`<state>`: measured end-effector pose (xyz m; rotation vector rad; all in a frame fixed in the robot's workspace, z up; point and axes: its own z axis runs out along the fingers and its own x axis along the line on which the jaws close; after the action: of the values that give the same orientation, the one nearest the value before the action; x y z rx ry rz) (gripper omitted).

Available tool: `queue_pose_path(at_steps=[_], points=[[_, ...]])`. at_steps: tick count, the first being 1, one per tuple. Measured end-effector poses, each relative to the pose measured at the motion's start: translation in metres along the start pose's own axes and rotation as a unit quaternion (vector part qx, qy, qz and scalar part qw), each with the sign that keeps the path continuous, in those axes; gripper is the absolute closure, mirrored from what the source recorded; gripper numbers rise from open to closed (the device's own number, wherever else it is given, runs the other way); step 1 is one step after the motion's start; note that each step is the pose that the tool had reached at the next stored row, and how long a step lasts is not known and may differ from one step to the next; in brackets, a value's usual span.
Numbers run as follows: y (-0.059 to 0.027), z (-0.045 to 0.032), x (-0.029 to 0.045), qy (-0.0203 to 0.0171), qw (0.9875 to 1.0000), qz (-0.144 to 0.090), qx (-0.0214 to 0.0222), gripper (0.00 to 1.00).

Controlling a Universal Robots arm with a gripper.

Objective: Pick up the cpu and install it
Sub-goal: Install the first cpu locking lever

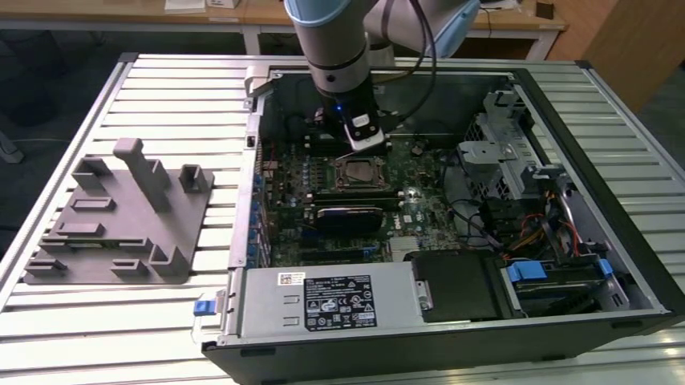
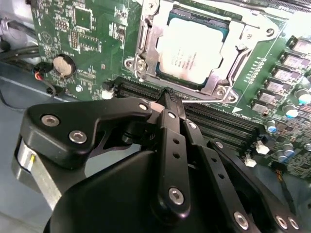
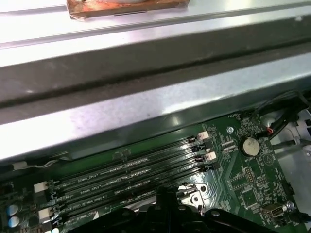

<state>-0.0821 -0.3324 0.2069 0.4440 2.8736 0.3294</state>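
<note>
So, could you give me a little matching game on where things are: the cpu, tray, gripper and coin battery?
Things:
1. cpu
2. tray
3. gripper
4. coin battery

Places:
A. on the table, outside the case
B. over the memory slots
C. in the socket
D. on the green board, by a red wire

Pairs: 1-C, 2-A, 3-B, 4-D.

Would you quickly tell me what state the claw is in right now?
Claw: closed, holding nothing; the thin square silvery-grey cpu lies in the square metal socket just beyond its tips.
</note>
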Motion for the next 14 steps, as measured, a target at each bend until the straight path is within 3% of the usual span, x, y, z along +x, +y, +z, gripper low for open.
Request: queue_pose_path(at_steps=[2,8,14], points=[[-0.0002,0.0014,0.0002,-0.0016,1.0,0.004,0.0005,0.89],[0.0002,0.0016,0.0005,-0.0019,1.0,0.004,0.001,0.89],[0.0057,0.0032,0.0027,-0.0039,0.9999,0.011,0.0023,0.89]])
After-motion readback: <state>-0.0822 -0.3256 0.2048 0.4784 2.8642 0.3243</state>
